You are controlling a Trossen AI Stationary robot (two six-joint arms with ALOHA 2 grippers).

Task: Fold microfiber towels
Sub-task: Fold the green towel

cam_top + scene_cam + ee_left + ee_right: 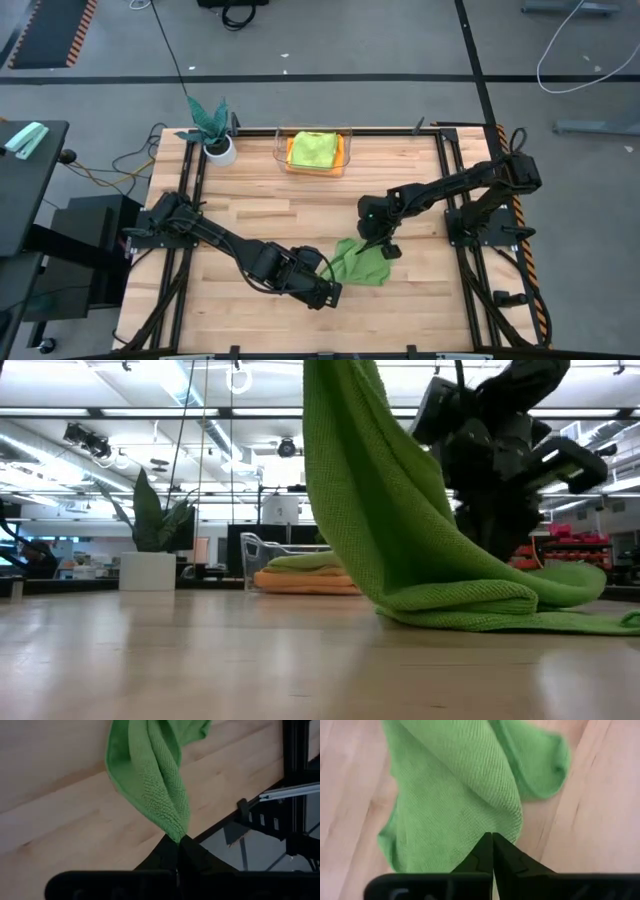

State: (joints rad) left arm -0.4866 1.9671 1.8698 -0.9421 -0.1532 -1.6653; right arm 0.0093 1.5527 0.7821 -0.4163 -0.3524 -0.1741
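Note:
A mid-green microfiber towel lies near the table's front middle, between my two grippers. One corner is raised, so the cloth climbs steeply out of the top of the low view, while its lower folds rest bunched on the wood. My left gripper is at the towel's left near side, shut on that raised corner. My right gripper comes down onto the towel's right far side, its fingers shut. A lime green towel lies on an orange one in a clear bin. My left gripper pinches one corner of the towel between its two fingertips, slanting down. The cloth runs away from the tips in gathered folds, lifted, with its far part on the table. My right gripper's fingertips meet on the towel's top surface near a folded edge, slanting down from above. The tips hide how much cloth is caught. This part of the towel lies on the table.
The clear bin stands at the table's far middle. A teal-leaved plant in a white pot stands at the far left. Bare wood spreads to the left and right of the towel. Black frame rails run along the table's sides.

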